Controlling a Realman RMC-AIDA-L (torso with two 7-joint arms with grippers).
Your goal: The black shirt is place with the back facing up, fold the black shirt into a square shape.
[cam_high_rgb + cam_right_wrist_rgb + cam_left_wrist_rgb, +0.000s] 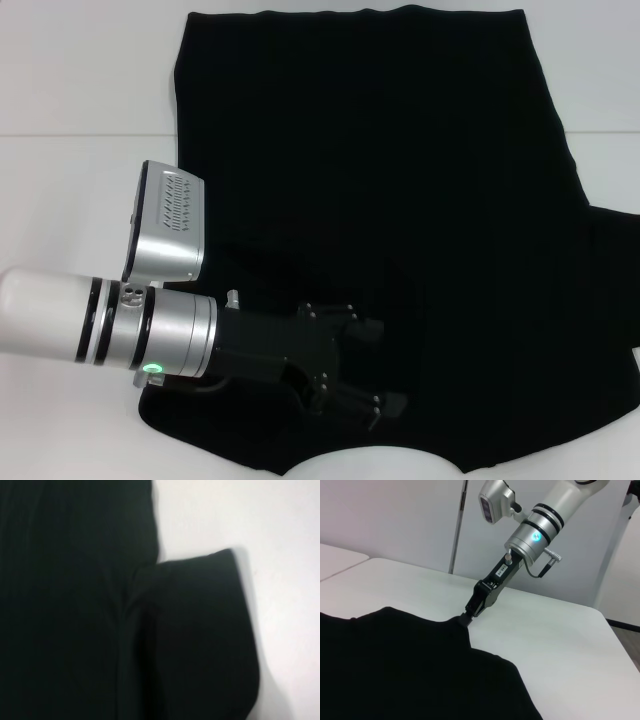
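The black shirt (380, 180) lies spread flat on the white table (80, 80), plain side up, and fills most of the head view. My left gripper (355, 400) reaches in from the left, low over the shirt's near part close to the collar notch; it is black against black fabric. In the left wrist view, my right gripper (466, 620) is shut on a peak in the edge of the shirt (395, 665). The right arm is outside the head view. The right wrist view shows the shirt (75, 605) body and one sleeve (200, 630) lying flat.
White table (545, 630) surrounds the shirt, with bare surface to the left and far side in the head view. A second white table (335, 560) and a thin pole (459, 525) stand behind in the left wrist view.
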